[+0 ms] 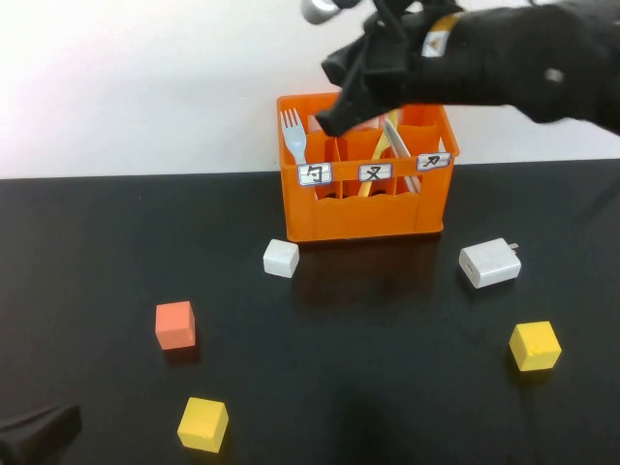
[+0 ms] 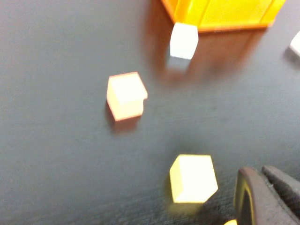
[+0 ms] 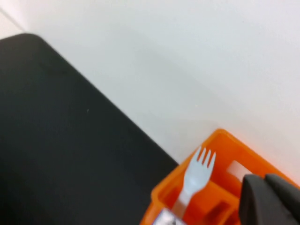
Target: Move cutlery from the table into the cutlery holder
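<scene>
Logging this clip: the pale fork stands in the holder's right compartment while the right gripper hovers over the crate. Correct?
Not quite. The pale fork stands in the left compartment of the cutlery holder, as the high view shows. The right gripper does hover over the crate. The left gripper is at the near left table edge.

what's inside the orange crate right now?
Cutlery holder: pale fork left compartment, yellow piece middle, pale knife right. Right end effector covers the back; left end effector moving.
</scene>
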